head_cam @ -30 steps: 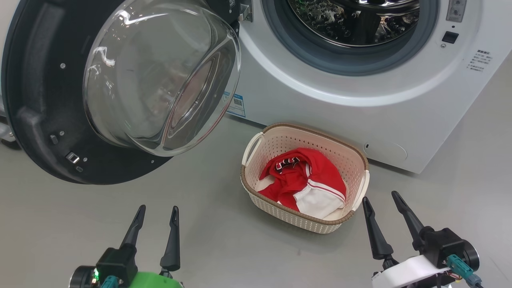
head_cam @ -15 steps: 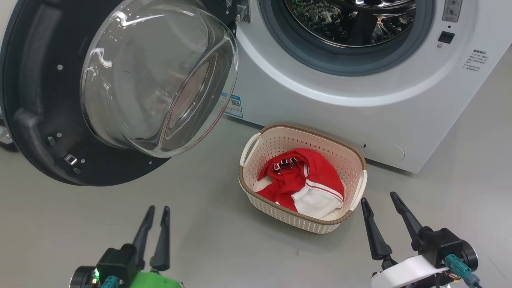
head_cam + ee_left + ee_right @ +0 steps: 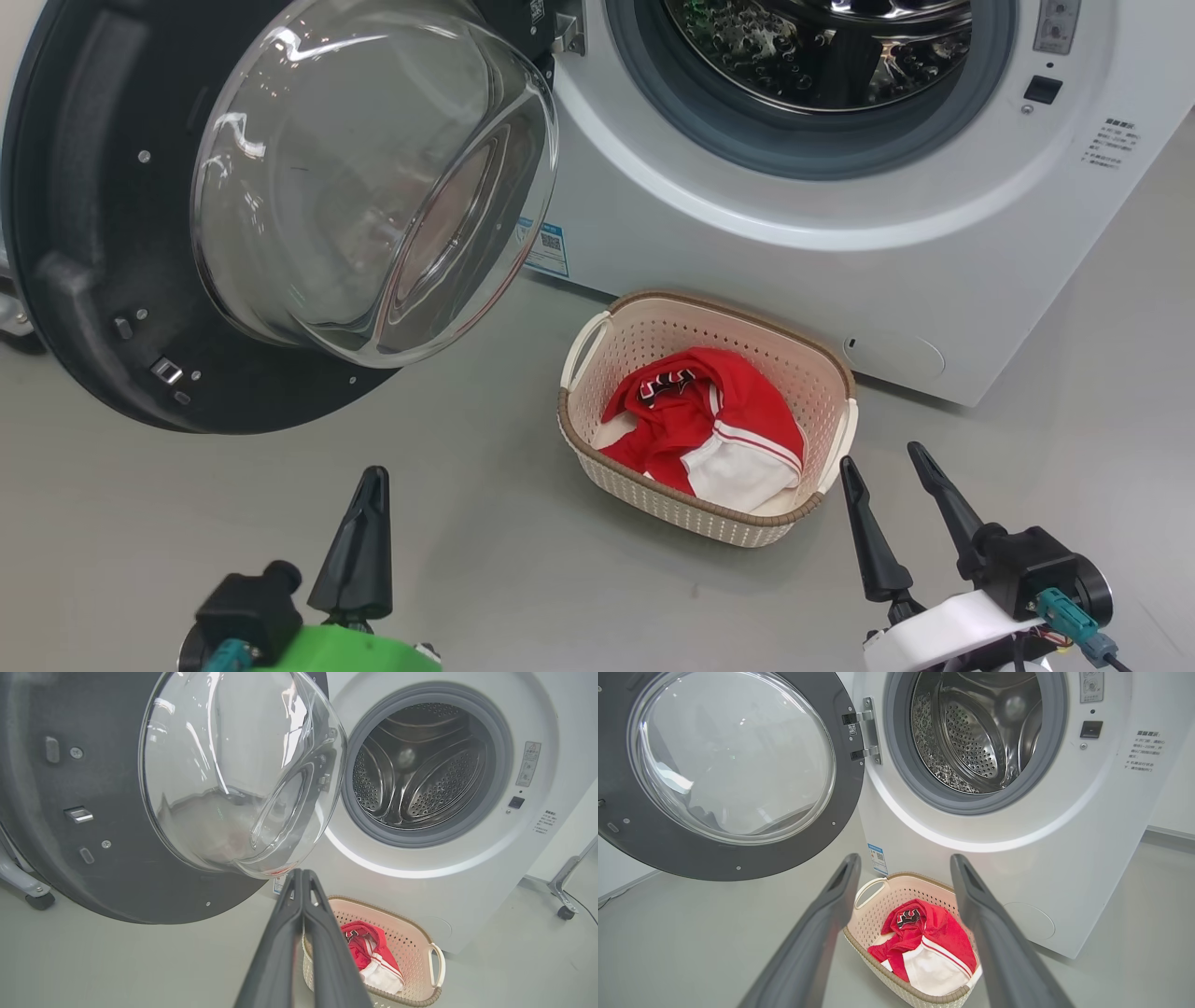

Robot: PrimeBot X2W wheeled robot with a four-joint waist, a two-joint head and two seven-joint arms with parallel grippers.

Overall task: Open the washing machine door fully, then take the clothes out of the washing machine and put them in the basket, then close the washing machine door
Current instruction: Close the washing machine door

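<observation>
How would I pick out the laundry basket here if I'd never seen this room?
Find the big white washing machine with its round door swung wide open. On the grey floor just in front of it sits the basket. It is the small cream tub full of little holes, with a brown rim and red and white clothes inside.

Glossy clear glass in the door (image 3: 280,205), shiny perforated steel drum (image 3: 822,47), matt cream plastic basket (image 3: 805,373).
</observation>
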